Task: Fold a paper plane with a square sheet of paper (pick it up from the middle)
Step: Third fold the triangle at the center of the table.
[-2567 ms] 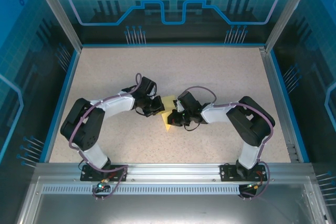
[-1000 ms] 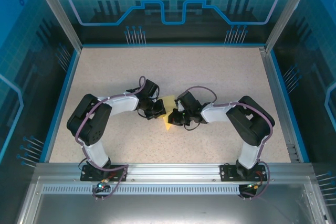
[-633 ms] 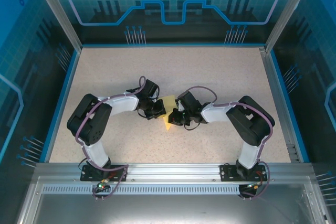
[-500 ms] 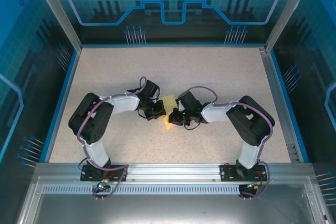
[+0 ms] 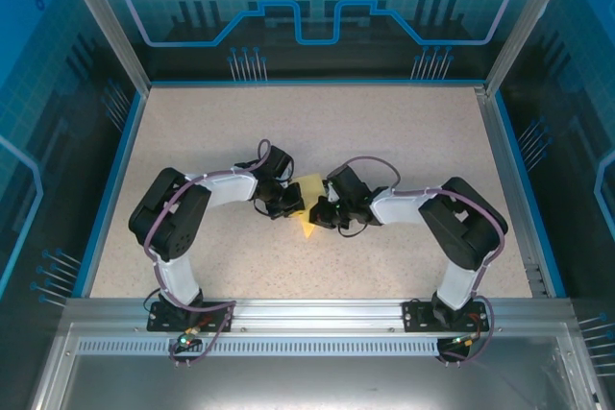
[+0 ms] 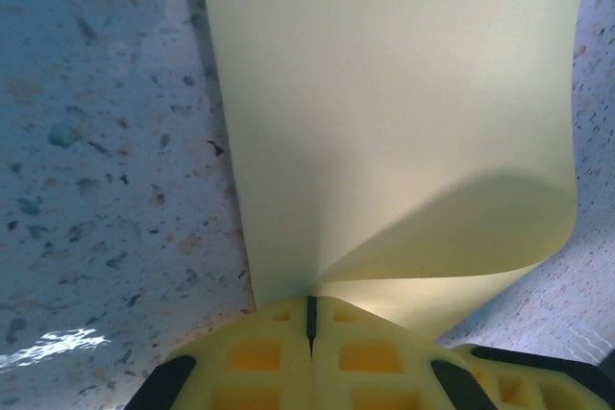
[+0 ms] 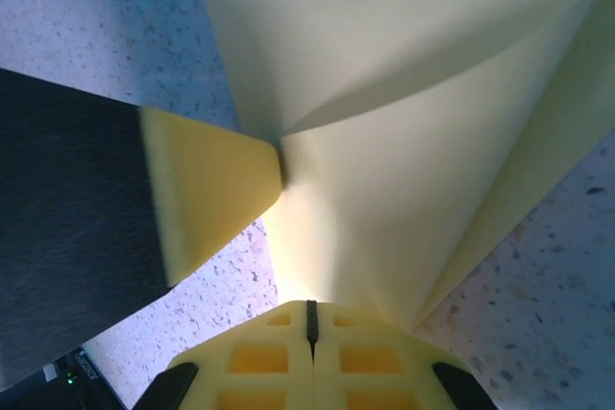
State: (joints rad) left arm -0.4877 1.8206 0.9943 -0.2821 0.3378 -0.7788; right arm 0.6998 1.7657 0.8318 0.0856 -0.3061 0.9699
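Observation:
The square sheet of paper (image 5: pixel 309 187) is bright yellow and hangs bent between my two grippers at mid-table, with one pointed corner toward the near side. My left gripper (image 5: pixel 291 206) is shut on its left edge. In the left wrist view the paper (image 6: pixel 384 93) rises from the shut left gripper (image 6: pixel 310 309) and curls over at the right. My right gripper (image 5: pixel 322 216) is shut on the right side. In the right wrist view the creased paper (image 7: pixel 404 141) runs up from the right gripper (image 7: pixel 310 319), and the left gripper's fingers (image 7: pixel 207 189) pinch it. A paper plane is out of view.
The speckled beige table (image 5: pixel 384 132) is ringed by a blue rim and dark, blue-patterned enclosure walls (image 5: pixel 307 7). Both arm bases are bolted to the metal rail (image 5: pixel 307 314) at the near edge. Free tabletop lies all around the grippers.
The left arm's elbow has swung rightward and away from the near edge. Both grippers have stayed shut on the paper at mid-table, with the left one lowered slightly.

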